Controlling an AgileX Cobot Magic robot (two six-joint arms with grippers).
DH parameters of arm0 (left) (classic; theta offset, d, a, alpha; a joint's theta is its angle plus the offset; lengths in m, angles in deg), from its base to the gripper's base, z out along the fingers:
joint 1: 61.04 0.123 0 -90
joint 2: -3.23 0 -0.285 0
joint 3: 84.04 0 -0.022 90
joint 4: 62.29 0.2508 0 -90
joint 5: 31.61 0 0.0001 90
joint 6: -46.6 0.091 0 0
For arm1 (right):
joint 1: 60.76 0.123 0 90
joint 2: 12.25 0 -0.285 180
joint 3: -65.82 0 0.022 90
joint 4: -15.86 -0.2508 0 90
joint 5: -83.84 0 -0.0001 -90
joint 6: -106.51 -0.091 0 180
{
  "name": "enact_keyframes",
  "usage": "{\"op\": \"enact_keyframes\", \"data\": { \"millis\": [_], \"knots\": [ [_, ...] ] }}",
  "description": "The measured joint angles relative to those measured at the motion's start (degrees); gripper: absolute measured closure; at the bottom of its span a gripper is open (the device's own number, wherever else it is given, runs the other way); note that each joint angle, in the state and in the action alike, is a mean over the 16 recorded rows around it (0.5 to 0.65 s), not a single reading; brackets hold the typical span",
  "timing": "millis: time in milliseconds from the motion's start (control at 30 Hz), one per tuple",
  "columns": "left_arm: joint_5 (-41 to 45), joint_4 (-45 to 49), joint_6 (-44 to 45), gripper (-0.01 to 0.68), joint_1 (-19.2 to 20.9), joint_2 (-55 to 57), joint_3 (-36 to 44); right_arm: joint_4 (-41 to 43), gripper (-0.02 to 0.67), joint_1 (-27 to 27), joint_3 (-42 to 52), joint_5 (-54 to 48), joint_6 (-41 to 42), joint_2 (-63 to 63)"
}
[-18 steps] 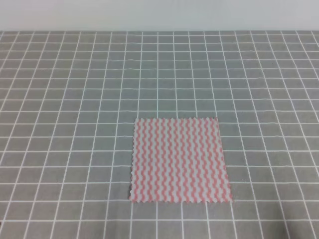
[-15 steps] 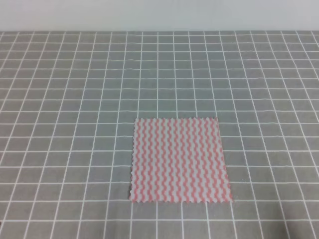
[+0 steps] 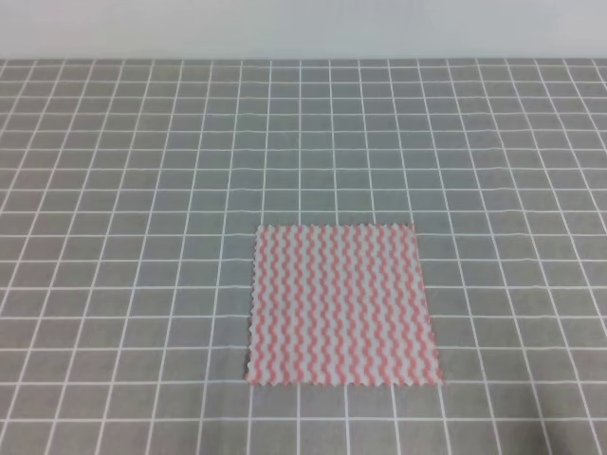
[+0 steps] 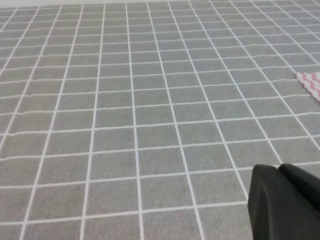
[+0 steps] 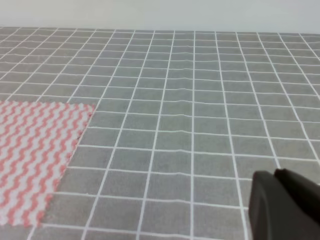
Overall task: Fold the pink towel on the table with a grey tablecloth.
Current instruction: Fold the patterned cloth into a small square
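A: Start with the biggest thing. What carries the work?

B: The tabletop [image 3: 133, 190], covered in grey cloth printed with a white square grid. It fills nearly every view, and the cloth has a few faint ripples. A pale wall [image 3: 303, 28] runs along the far edge.

A: And the pink towel?

B: The pink towel [image 3: 341, 305] lies flat and fully spread, a little right of centre toward the near edge in the high view. It is roughly square, with wavy pink and white stripes and pinked, zigzag edges. The right wrist view has it at lower left [image 5: 35, 155]; the left wrist view catches only a corner at the right edge [image 4: 311, 82].

A: How will it handle?

B: My guess is thin, light and limp, and likely to slide or bunch on the cloth if it is dragged. I would pinch the two corners along one edge, lift them together, and lay that edge over the opposite one.

A: The end effectors?

B: Neither appears in the high view. Each wrist view shows only a dark part at lower right: left end effector [image 4: 285, 202], right end effector [image 5: 282, 205]. I cannot tell whether either is released or clenched. Neither touches the towel.

A: Any brands or writing?

B: None that I can read.
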Motion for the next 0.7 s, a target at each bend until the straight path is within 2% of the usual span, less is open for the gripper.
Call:
{"op": "enact_keyframes", "data": {
  "millis": [233, 533, 700],
  "knots": [
    [-2.6, -5.6, 0.0, 0.675, 0.0, 0.1, -0.1, -9.7, 0.665, 0.0, 0.5, 4.6, -0.1, 0.6],
    [-8.5, -23.8, -0.1, 0.675, 0.0, 0.2, -0.1, -29.0, 0.665, 0.0, 0.5, 10.4, -0.1, 0.6],
    [-11.7, -32.1, -0.1, 0.675, 0.0, 0.2, -0.1, -35.1, 0.665, 0.0, 0.4, 11.4, -0.1, 0.7]
  ]
}}
